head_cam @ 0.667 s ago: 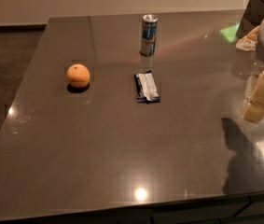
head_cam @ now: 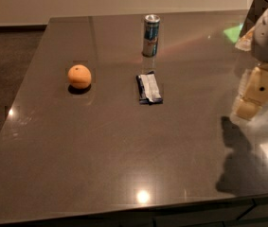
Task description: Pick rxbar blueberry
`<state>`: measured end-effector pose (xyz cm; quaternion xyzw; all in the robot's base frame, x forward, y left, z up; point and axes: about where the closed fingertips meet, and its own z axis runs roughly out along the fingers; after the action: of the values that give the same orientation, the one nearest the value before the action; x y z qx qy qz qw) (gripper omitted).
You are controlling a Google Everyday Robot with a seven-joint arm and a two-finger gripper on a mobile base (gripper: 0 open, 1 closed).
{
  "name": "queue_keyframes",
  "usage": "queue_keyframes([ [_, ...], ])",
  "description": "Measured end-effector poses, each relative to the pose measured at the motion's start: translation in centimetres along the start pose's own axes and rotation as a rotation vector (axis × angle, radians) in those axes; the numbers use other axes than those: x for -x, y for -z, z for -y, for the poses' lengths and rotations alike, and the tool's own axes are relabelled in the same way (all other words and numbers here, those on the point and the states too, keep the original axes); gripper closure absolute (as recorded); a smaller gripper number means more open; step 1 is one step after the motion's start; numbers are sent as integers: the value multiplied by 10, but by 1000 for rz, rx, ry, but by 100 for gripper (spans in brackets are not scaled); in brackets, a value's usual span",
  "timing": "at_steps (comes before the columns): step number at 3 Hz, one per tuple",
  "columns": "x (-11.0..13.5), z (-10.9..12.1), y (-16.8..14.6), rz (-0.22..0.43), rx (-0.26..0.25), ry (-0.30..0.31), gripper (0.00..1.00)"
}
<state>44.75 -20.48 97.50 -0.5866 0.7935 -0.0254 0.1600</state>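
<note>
The rxbar blueberry (head_cam: pixel 149 88) lies flat near the middle of the dark table (head_cam: pixel 124 150), a dark blue wrapper with a whitish centre panel. My gripper (head_cam: pixel 253 97) hangs at the right edge of the view, above the table, well to the right of the bar and apart from it. It holds nothing that I can see. Its shadow falls on the table below it.
An upright blue-and-silver drink can (head_cam: pixel 150 35) stands behind the bar. A round orange (head_cam: pixel 79 76) sits to the bar's left. A bag and other items (head_cam: pixel 256 18) stand at the far right corner. The table's front edge runs along the bottom.
The gripper and its shadow have shifted slightly to the left. The bar, can and orange have not moved.
</note>
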Motion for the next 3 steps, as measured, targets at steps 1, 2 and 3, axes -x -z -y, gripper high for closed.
queue_keyframes([
  [1, 33, 10, -22, 48, 18, -105, 0],
  [2, 55, 15, -39, 72, 31, -191, 0],
  [3, 73, 21, -63, 25, 50, -259, 0],
])
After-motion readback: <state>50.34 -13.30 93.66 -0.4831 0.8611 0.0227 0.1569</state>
